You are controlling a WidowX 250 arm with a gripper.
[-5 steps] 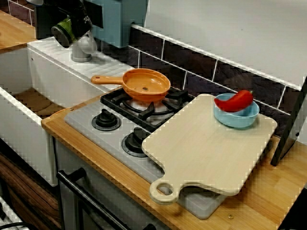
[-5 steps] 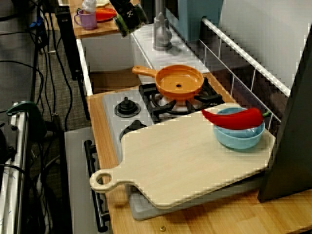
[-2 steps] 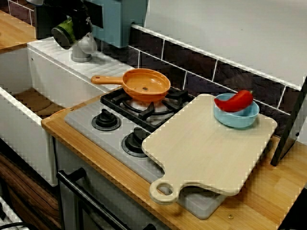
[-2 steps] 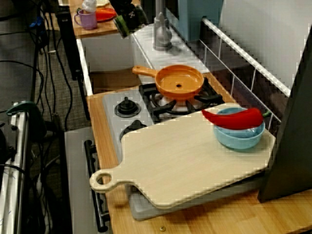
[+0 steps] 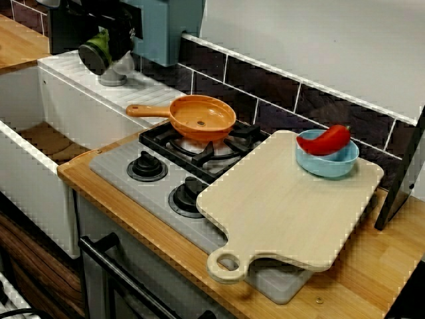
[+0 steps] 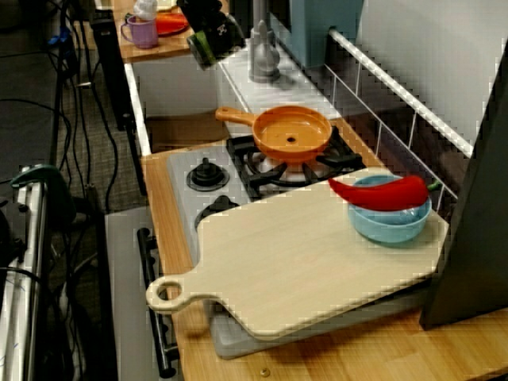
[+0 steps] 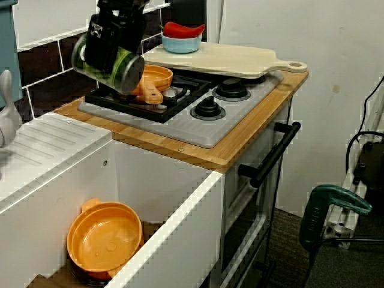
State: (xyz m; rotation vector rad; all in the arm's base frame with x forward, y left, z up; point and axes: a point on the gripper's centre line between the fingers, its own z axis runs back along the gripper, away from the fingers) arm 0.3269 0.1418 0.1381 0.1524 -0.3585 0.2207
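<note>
**Sink-side view: gripper (image 7: 107, 48) clamped on a green can (image 7: 125, 73) in the air**

The can is tilted, with the black fingers closed on its sides. It hangs above the white drainer (image 7: 54, 141), near the tap (image 5: 116, 66) and short of the stove (image 5: 113, 166). From the sink side, most of the can's body shows. The stove view and the aisle view show only a dark, green-edged end under the arm.

Only the sink-side view looks down into the sink (image 7: 174, 210), where one orange bowl (image 7: 105, 237) lies. Only the aisle view takes in one purple mug (image 6: 143, 32) and one red plate (image 6: 171, 24) on the far worktop.

One orange pan (image 5: 202, 118) sits on the back burner, and two knobs (image 5: 147, 166) are at the front of the stove. One cutting board (image 5: 285, 199) overlaps the stove and the worktop (image 5: 372, 279). It carries one blue bowl (image 5: 329, 164) with one red pepper (image 5: 327, 139) lying across the rim.

Compared with a second ago, the gripper and can sit slightly lower and nearer the stove. Nothing else has moved.
</note>
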